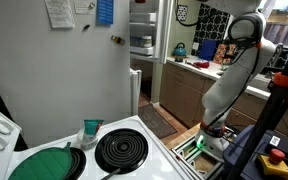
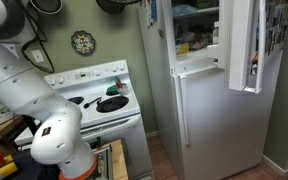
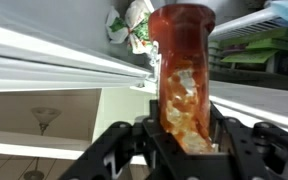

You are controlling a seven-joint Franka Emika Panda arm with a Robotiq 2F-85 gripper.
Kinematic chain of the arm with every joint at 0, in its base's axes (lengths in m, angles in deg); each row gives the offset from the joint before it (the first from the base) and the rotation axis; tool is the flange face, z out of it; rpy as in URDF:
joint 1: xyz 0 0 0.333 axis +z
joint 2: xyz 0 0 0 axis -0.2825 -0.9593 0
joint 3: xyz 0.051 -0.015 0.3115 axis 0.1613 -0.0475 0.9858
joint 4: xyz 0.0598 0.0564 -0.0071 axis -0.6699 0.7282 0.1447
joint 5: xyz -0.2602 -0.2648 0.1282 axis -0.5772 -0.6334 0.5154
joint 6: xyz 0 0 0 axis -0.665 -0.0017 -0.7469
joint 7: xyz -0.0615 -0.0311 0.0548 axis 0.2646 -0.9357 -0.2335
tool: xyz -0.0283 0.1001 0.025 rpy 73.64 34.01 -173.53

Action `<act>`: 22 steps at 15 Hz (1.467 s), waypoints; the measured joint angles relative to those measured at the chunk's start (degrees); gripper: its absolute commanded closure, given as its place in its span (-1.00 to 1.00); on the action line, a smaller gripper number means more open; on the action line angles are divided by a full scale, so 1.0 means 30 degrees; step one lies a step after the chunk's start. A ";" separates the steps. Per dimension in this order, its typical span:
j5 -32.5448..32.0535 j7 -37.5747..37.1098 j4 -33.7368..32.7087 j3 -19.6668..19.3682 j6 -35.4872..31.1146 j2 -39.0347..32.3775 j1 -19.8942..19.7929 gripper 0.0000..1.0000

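Gripper (image 3: 184, 128) pinches a jar (image 3: 184, 60) of red-orange sauce, its dark fingers (image 3: 149, 138) pressed against the glass on both sides near the jar's lower end; the jar sticks straight out ahead of the palm and fills the middle of the wrist view, its far end pointing into the fridge. Just beyond the jar run white shelf edges (image 3: 54, 55); a crumpled green-and-white bag (image 3: 132, 25) lies ahead and to one side of it, and green packets (image 3: 246, 50) lie to the other side. In an exterior view the arm (image 1: 234, 75) rises steeply from its base and bends sharply at a dark joint up high; in an exterior view its white links (image 2: 24, 85) fill the near edge; the hand itself cannot be made out in either. Fridge (image 2: 209, 110) stands with its upper door (image 2: 246, 45) swung wide; a stove (image 2: 99, 100) sits beside it.
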 measured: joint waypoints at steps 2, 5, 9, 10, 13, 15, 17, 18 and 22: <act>0.1373 -0.0026 0.0863 -0.0007 -0.0010 0.0413 0.0642 0.58; 0.3170 -0.0038 0.2360 -0.0018 0.0052 0.1066 0.1456 0.58; 0.4207 -0.0067 0.4495 -0.0043 0.0746 0.2410 0.1959 0.58; 0.4460 -0.0033 0.4998 -0.0078 0.0982 0.2757 0.2133 0.58; 0.5124 0.0178 0.6321 -0.0237 0.2133 0.3740 0.2718 0.58; 0.5604 0.0451 0.7092 -0.0427 0.2993 0.4354 0.3122 0.58; 0.6260 0.1140 0.7776 -0.0723 0.3864 0.4861 0.3641 0.58; 0.6643 0.1696 0.8127 -0.0964 0.4382 0.5105 0.3966 0.58; 0.7909 0.3608 0.9377 -0.1789 0.6198 0.5786 0.5007 0.58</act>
